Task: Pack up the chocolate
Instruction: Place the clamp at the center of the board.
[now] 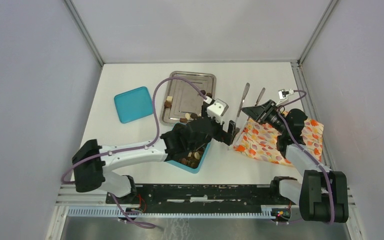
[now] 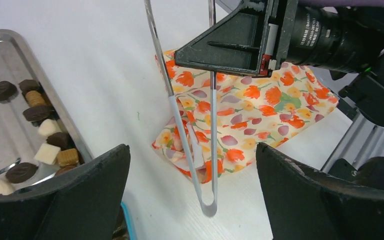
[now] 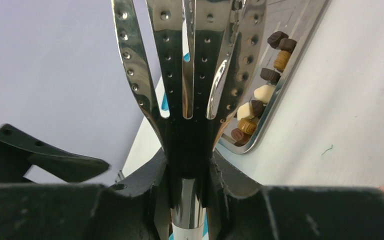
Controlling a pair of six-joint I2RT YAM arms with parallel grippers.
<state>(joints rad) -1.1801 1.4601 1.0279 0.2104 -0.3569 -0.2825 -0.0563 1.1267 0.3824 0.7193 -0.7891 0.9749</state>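
Got tongs [image 2: 213,150] clamped mid-shank in right gripper [image 3: 189,170], blades apart, nothing between them. Got left gripper [image 2: 192,150] gaping wide around the hinge end, not touching it. Seeing chocolate [image 2: 47,152] mostly along steel tray [image 1: 180,82] rim, 3 to 6 o'clock; more already in teal box [image 1: 198,167], 6 o'clock of tray. Back left off toward 7 o'clock first. Then swing blades to 10 o'clock, straddle one piece, squeeze gently. Can't reliably read white lettering on right gripper's wrist barrel.

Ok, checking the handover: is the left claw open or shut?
Open: on the left claw, the fingers stand wide apart, clear of the tongs that the right claw holds.
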